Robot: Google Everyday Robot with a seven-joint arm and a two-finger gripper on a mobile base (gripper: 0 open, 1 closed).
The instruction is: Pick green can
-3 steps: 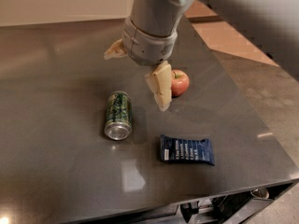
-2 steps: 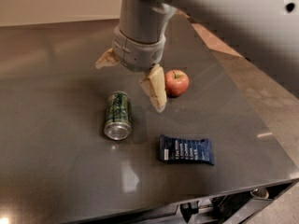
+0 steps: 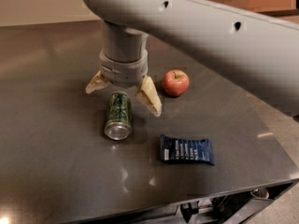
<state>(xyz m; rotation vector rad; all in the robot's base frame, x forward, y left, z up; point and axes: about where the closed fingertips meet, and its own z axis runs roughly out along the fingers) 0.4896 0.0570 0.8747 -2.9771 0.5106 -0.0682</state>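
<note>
As splayed hand (image 3: 122, 101) hovers above, green can (image 3: 117, 118) — cyl.

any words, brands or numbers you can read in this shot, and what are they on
Small green aluminium drink can, lying on its side: white and dark label marks, too blurred to read.
Dark blue rectangular snack packet: rows of white print, too blurred to read.
Round red apple and the open gripper just above the can's far end: no text.
</note>
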